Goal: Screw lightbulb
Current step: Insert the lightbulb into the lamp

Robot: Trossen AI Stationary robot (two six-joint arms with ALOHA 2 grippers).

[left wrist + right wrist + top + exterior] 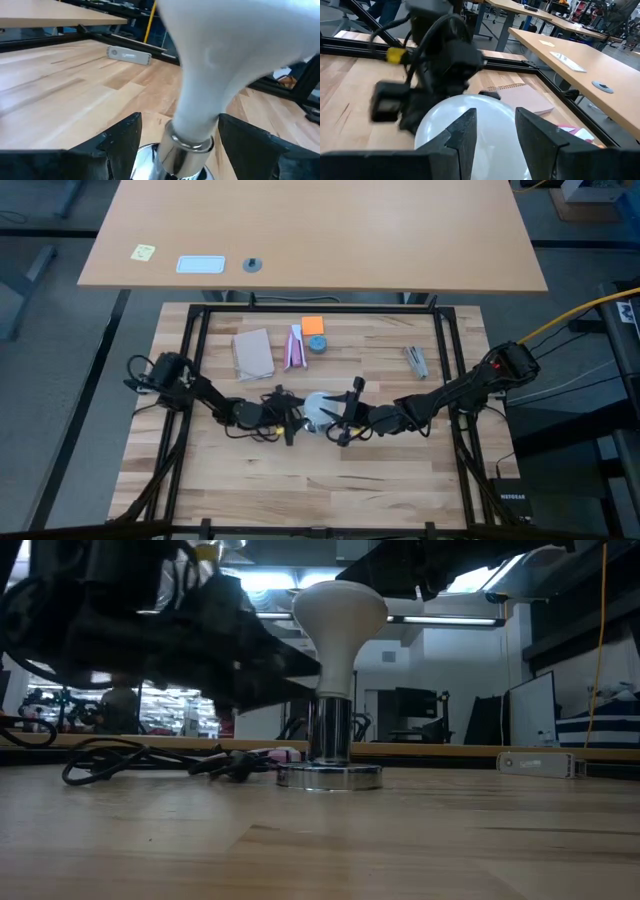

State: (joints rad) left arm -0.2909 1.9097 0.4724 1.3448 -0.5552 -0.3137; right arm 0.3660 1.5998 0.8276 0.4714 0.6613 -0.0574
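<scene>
The frosted white lightbulb (318,408) stands upright with its neck in the silvery socket (330,775) at the table's middle. My left gripper (180,145) comes level from the table's left, open. Its fingers stand on either side of the bulb's narrow neck (192,132), with a gap showing on both sides. My right gripper (495,125) reaches in from the table's right, over the globe (435,135). My right gripper has its two fingers (465,131) astride the top of the globe (492,150), whose white surface shows between and beside them. It comes from the table's right, slanting slightly down. The bulb stands upright in the socket, whose base is on the table.
The socket's dark cord (130,762) trails on the table toward the left. At the far side lie a tan notebook (253,352), a pink-and-white packet (295,348), an orange note (313,325) and a small metal part (416,360). A black frame (200,360) rims the table.
</scene>
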